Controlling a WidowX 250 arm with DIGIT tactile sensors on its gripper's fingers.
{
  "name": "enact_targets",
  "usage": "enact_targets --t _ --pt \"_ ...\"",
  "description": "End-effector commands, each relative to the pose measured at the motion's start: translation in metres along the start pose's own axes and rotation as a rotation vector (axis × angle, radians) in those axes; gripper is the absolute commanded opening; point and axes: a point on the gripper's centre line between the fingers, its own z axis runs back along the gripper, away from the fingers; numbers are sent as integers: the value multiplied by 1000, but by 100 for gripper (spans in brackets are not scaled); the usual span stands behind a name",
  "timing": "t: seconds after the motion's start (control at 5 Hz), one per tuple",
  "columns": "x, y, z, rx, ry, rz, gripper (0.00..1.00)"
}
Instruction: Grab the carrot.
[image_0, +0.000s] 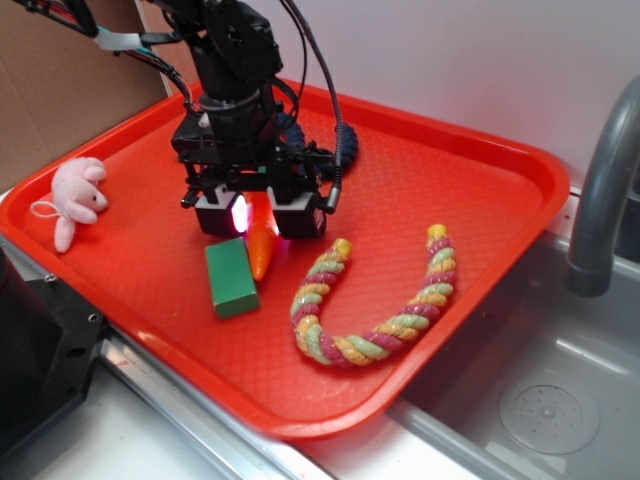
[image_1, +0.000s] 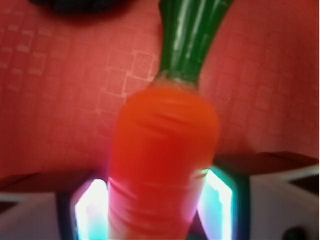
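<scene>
The carrot (image_0: 262, 250) lies on the red tray (image_0: 430, 160), orange tip pointing toward the tray's front, green stem under the arm. My gripper (image_0: 258, 218) is lowered over it, with one finger on each side of its thick end. In the wrist view the carrot (image_1: 165, 150) fills the middle, its green stem at the top, and both glowing pads (image_1: 92, 210) press against its sides. The gripper (image_1: 155, 212) is shut on it, and the carrot still rests on the tray.
A green block (image_0: 231, 277) lies just left of the carrot's tip, almost touching. A multicoloured rope (image_0: 380, 300) curves to the right. A pink plush toy (image_0: 78, 195) sits at the tray's left edge. A sink (image_0: 540, 400) and a grey faucet (image_0: 600, 180) stand to the right.
</scene>
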Motion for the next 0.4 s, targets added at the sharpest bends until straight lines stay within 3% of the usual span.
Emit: enact_targets --t 0.0,0.2 --pt "8 10 66 15 -105 -288 0" --pt "5 28 118 -101 -169 -542 0"
